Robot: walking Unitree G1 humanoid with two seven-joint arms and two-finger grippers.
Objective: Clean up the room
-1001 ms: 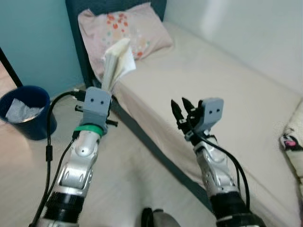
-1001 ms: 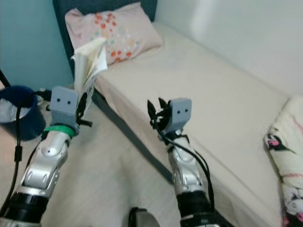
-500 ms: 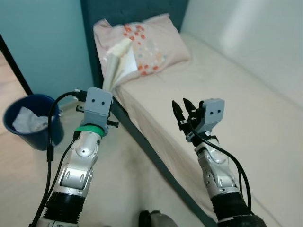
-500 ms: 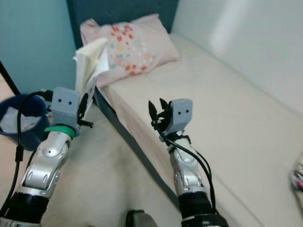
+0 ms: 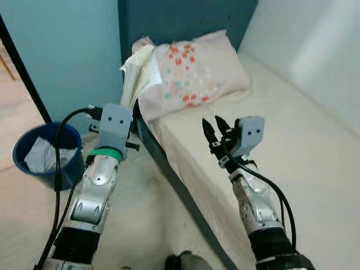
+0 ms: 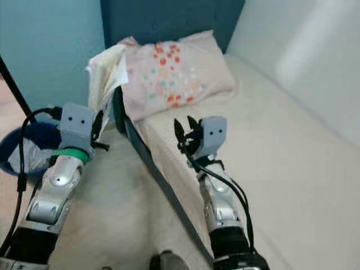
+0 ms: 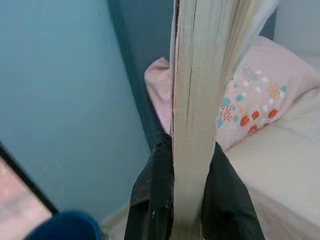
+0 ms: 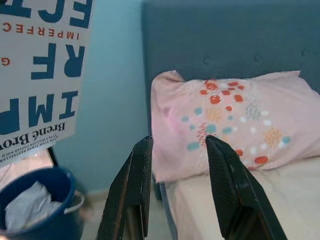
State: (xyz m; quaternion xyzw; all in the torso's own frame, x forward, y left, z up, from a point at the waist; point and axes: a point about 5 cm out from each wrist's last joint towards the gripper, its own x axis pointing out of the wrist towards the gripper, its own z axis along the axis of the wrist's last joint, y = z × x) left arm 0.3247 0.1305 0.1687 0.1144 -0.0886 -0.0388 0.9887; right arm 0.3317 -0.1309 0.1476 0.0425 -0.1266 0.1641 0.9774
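Observation:
My left gripper is shut on a paperback book, held upright with its cream page edges facing the wrist camera. The book's white cover with blue letters shows in the right wrist view. The book stands above the floor beside the bed's head end, in front of the pink patterned pillow. My right gripper is open and holds nothing, raised over the near edge of the cream mattress.
A blue bin with crumpled paper inside stands on the pale floor at the left, by the teal wall. The dark blue headboard rises behind the pillow. The bed's dark side rail runs between my arms.
The view has swung so the pillow, headboard and bin sit nearer the middle. The patterned cloth at the right edge has dropped out of view. Both arms keep their pose; the book stays gripped.

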